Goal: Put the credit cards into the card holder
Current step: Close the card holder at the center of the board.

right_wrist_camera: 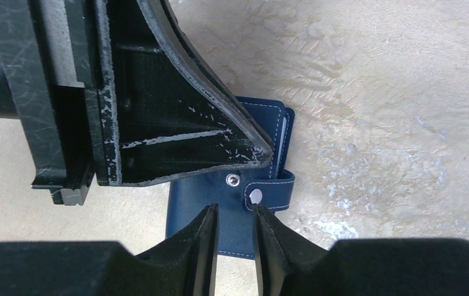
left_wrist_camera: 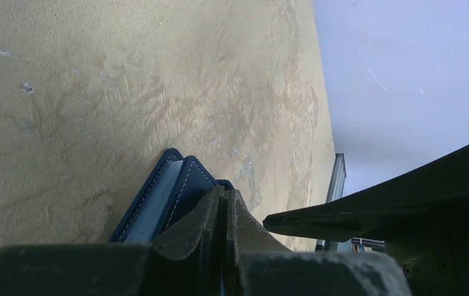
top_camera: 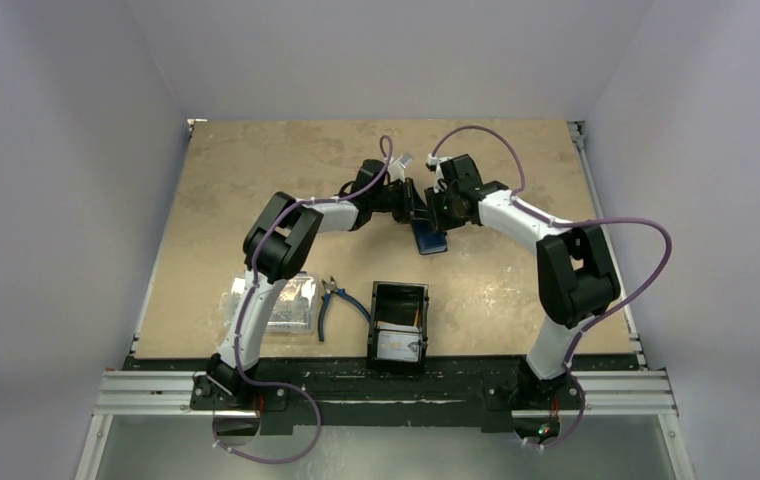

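Left claw (left_wrist_camera: 224, 208): clenched, the two fingers pressed together with only a thin seam between them; the tips lie at the edge of the card holder, but I cannot tell whether a flap is pinched in that seam
Right claw (right_wrist_camera: 235, 223): released, the fingers parted by a narrow gap with nothing gripped; it hangs over the near edge of the card holder, whose navy face shows through the gap
Card holder (top_camera: 430, 241): on the desk (top_camera: 256, 180), out past the middle, directly under the spot where the two claws meet; well apart from the tray
Card holder, close up: navy with pale stitching; its snap strap (right_wrist_camera: 272, 190) is loose, its end just beyond the right claw's right fingertip; the left claw covers the upper flap
Inside the card holder: a pale sliver shows between the navy layers in the left wrist view; whether it is a card or lining I cannot tell
Credit cards (top_camera: 399, 346): a pale card lies in the near end of the black tray (top_camera: 372, 325), close to the arm bases
Pliers (top_camera: 338, 300): blue handles, just left of the tray
Clear box (top_camera: 278, 303): left of the pliers, beside the left arm
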Motion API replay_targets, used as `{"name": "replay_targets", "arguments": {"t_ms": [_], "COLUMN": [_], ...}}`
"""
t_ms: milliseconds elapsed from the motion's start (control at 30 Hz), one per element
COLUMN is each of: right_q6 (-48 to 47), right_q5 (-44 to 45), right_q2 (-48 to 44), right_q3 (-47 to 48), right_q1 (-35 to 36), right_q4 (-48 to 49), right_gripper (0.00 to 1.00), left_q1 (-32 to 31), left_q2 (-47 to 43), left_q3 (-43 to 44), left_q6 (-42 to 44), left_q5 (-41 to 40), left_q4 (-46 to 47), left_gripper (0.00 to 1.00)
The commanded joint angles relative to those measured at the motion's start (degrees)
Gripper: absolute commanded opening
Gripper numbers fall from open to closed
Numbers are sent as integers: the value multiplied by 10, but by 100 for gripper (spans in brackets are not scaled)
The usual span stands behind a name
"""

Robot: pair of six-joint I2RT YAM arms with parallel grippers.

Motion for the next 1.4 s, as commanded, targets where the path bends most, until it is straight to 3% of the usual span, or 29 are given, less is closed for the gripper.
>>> {"name": "replay_targets", "arguments": {"t_ms": [0, 733, 933, 1133, 1200, 1367], "right_q6": [-10, -13, -11, -11, -7, 7], "right_q5": [33, 38, 44, 35, 27, -3], "right_q2": [4, 24, 20, 5, 4, -6], "right_q3": [26, 35, 35, 31, 31, 26], "right_q1": [2, 6, 6, 7, 6, -2], "right_q4": [-2, -1, 2, 9, 10, 5], "right_gripper": [32, 29, 15, 9, 1, 0], "left_q1": [5, 5, 5, 5, 5, 5], "left_q2": [26, 30, 29, 30, 31, 32], "left_q3": [-10, -11, -11, -11, -11, -11], "left_q6": [25, 23, 24, 23, 22, 21], "left_q5": [-24, -22, -23, -23, -22, -23], "left_q4": [-76, -73, -74, -72, -71, -73], "left_gripper": [0, 0, 0, 0, 0, 0]}}
